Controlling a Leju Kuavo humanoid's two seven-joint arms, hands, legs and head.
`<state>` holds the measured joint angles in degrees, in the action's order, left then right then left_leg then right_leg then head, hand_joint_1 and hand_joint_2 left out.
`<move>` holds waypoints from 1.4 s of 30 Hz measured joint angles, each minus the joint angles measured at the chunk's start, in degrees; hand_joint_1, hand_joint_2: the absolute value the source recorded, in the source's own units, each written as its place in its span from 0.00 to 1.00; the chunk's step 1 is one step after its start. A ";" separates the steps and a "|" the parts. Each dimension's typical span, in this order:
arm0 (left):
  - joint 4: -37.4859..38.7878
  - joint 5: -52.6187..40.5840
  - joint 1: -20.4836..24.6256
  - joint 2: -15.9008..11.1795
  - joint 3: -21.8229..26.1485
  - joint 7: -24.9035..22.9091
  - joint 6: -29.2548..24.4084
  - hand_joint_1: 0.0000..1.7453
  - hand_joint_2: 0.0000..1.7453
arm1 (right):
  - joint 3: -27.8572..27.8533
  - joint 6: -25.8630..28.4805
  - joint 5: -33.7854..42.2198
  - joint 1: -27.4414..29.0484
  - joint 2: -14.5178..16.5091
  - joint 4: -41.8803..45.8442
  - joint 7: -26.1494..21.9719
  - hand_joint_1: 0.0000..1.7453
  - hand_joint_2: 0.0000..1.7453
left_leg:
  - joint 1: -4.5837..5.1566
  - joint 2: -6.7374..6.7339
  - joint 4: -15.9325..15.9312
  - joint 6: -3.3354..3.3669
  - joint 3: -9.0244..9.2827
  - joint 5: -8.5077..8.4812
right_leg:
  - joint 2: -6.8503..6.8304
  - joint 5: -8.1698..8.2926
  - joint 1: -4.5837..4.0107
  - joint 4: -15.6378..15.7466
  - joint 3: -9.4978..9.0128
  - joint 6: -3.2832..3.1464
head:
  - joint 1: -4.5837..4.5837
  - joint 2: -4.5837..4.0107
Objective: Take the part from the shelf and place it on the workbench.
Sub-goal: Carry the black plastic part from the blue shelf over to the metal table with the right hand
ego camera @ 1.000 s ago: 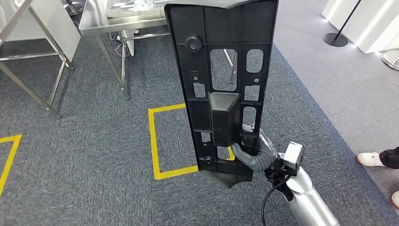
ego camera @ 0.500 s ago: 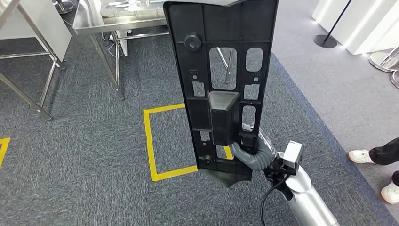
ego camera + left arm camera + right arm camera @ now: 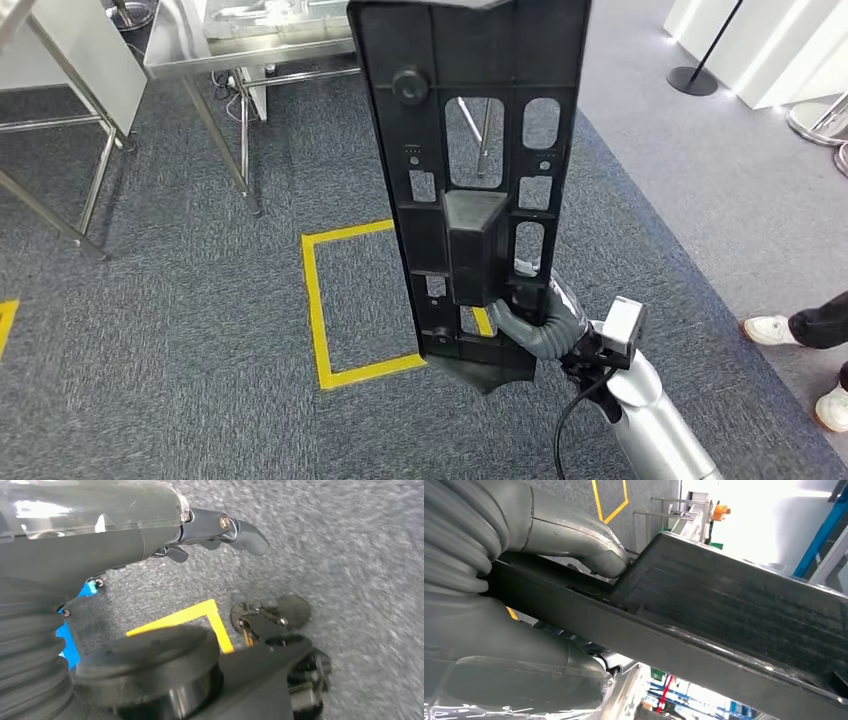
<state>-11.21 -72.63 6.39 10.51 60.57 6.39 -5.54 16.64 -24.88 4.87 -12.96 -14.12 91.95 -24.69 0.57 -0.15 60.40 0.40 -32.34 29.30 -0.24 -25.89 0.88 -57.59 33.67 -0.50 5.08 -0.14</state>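
My right hand point(image 3: 535, 325) gripped the black plastic panel point(image 3: 470, 170) near its lower end, upright at the frame's centre. My left hand point(image 3: 220, 530) hung with fingers apart, holding nothing. The panel looked stiff, light and top-heavy; a grip by its central box seemed steadier.

The right arm point(image 3: 655, 425) was a smooth silver tube, with a small pale camera block point(image 3: 622, 326) at the wrist and a black cable point(image 3: 572, 415) looping below it. The right hand point(image 3: 540, 325) wore a grey ribbed cover. The left hand point(image 3: 150, 535) showed dark fingers point(image 3: 235, 530), a screw and blue markings.
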 joint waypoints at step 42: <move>0.04 0.08 -1.08 0.01 0.09 0.28 0.01 0.00 1.00 | -0.29 0.31 -0.85 -0.94 0.15 -0.43 0.31 0.97 1.00 | 0.28 0.50 -0.80 0.99 -5.27 -5.42 | 1.13 -5.28 -0.45 -0.32 -6.07 0.79 | -0.04 0.01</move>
<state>-11.17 -72.54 5.31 10.52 60.65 6.67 -5.53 16.35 -24.57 4.02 -13.90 -13.97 91.52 -24.38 0.85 0.35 59.60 1.39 -37.61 23.88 0.89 -31.16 0.43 -57.91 27.60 0.29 5.04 -0.13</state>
